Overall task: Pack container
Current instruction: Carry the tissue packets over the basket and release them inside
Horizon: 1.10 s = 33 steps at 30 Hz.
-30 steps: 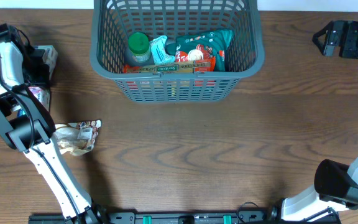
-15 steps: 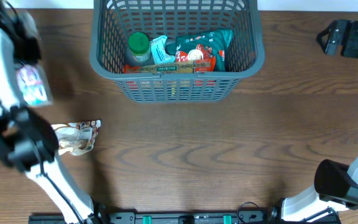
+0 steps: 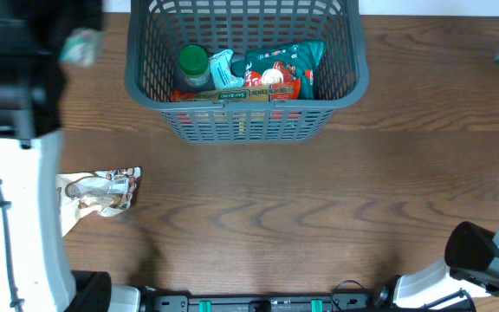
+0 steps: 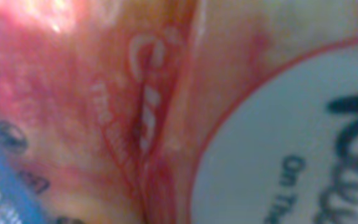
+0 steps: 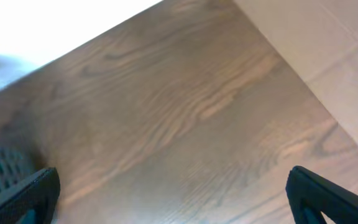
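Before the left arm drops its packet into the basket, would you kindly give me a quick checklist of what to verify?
1. The left gripper has the held packet: ok; it fills the left wrist view.
2. Grip firmness: cannot tell; fingers hidden.
3. The basket has room: ok; contents sit below its rim.
4. Gripper height over the rim: cannot tell; the overhead view is blurred there.
5. The right gripper is out of the way: ok; open, empty, far from the basket.
6. The loose packet on the table: not ok; not yet packed.
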Tool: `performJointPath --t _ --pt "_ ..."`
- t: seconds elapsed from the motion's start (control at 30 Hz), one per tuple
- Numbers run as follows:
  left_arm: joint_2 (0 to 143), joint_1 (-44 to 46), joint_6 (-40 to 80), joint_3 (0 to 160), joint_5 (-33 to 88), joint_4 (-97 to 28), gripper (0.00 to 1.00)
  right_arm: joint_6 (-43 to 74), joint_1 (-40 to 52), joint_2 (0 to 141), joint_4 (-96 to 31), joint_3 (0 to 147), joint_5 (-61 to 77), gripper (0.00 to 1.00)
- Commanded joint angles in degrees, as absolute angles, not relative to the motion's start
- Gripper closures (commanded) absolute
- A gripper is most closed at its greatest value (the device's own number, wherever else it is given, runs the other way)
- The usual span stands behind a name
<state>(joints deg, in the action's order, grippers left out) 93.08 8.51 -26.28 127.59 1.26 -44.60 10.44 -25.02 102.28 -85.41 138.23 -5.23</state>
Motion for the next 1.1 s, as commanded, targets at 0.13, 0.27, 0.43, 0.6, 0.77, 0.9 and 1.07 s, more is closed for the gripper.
performJointPath --t 0.13,0.27,0.43,0.6,0.77,0.9,1.07 --pt "104.8 19.4 -44.3 127.7 1.1 -35.7 0.94 14.5 -33.2 102.3 -86.0 138.2 0.9 0.01" --pt "113.1 20.9 -46.7 127.7 1.1 -35.5 0.94 13.6 -35.4 102.3 -88.0 138.2 1.1 0.01" --pt "122.2 21.0 -46.7 127.7 1.1 -40.0 0.94 12.5 -36.5 102.3 -90.2 138.2 0.9 0.01" --pt "127.5 21.0 -46.4 127.7 1.1 -44.4 0.94 12.1 -36.5 102.3 -90.7 138.2 0.9 0.01" --pt "127.9 21.0 -46.2 127.7 0.9 -46.5 0.58 12.1 -36.4 102.3 -90.6 138.2 0.9 0.01" --pt "126.8 21.0 -45.2 127.7 0.8 -47.9 0.07 11.6 -36.4 102.3 -90.6 138.2 0.9 0.01" --pt "122.0 21.0 -41.8 127.7 -1.2 -48.2 0.01 11.0 -36.5 102.3 -90.7 138.2 0.9 0.01"
